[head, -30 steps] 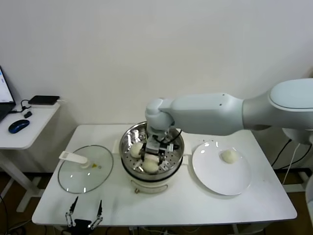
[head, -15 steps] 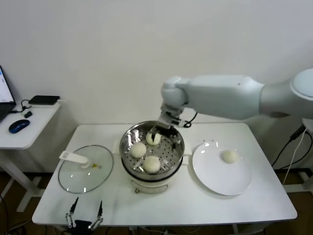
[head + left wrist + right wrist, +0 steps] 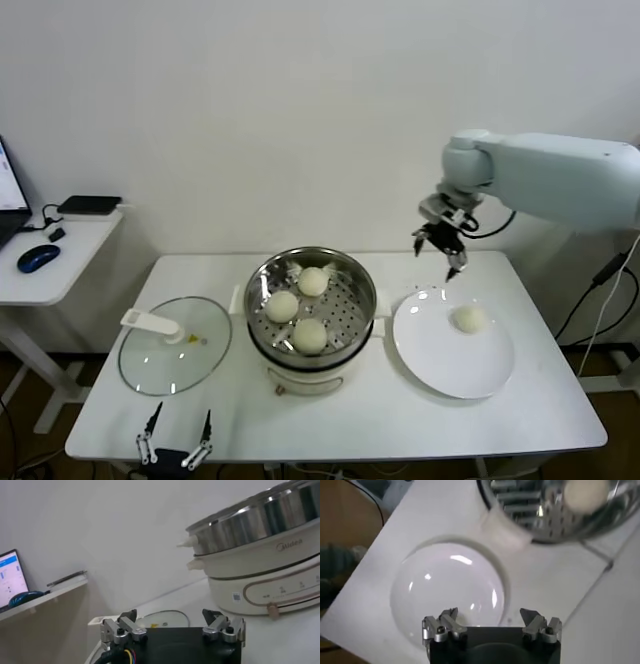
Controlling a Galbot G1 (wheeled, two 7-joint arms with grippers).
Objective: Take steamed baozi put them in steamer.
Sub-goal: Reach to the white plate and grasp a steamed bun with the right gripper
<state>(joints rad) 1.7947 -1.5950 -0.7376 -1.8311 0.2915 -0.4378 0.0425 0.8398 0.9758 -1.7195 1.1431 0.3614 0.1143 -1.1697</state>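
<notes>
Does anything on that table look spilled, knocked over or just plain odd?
Nothing stands out. Three baozi sit in the steamer, one waits on the white plate, and the glass lid lies flat beside the steamer. The right gripper hangs open above the plate.

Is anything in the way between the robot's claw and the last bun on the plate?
No, nothing visible blocks it. The right gripper hangs open above the far edge of the white plate, and the last baozi lies alone there. The steamer is uncovered, its glass lid set aside.

Shiny perforated steel steamer (image 3: 311,300), glossy white plate (image 3: 440,355), matt, smooth baozi (image 3: 310,335).
</notes>
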